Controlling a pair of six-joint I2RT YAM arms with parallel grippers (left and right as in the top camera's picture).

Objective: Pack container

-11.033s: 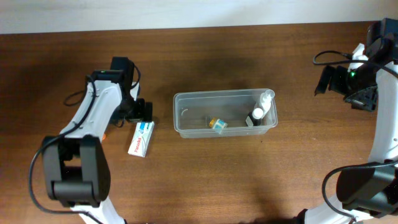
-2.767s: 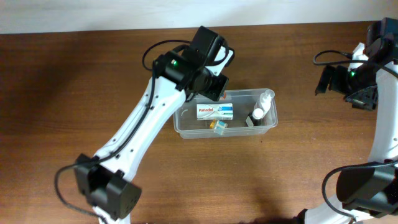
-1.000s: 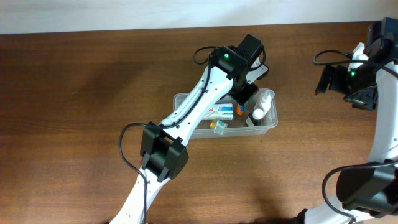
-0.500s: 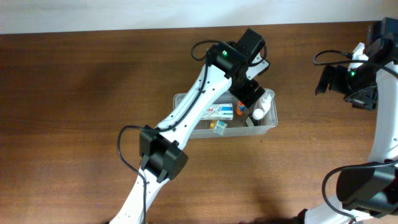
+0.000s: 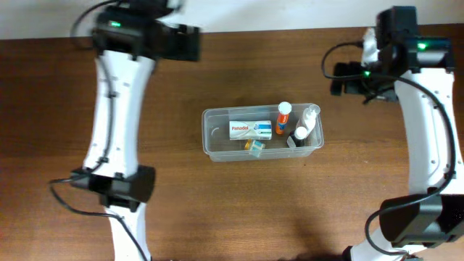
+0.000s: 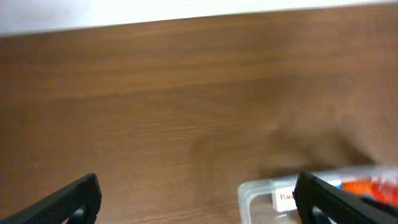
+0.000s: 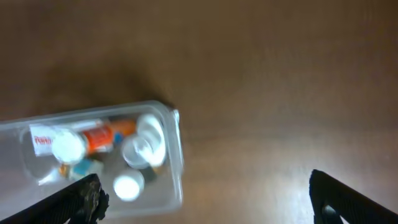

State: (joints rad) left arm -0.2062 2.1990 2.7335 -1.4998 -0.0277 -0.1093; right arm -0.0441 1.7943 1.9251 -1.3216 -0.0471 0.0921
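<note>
Packed and waiting: the clear container (image 5: 217, 150) sits mid-table (image 5: 239, 217), open side up, its long axis running left to right; inside lie a white box (image 5: 251, 130), an orange bottle (image 5: 283, 117) between that and a white bottle (image 5: 307, 123) at the right end, and a small blue-and-yellow item (image 5: 254, 146) by the near wall. Beyond the container's right end and well apart from it hovers the right gripper (image 5: 346, 76), fingers spread wide with nothing between them; from its own camera the container lies down and to the left. Farther off, over the table's far left, hangs the left gripper (image 5: 181, 43), likewise spread and empty, with only a container corner showing at the lower right of its view. The right arm looks the nearer for any reach. No item shows outside the container, so the packing appears all but done.
</note>
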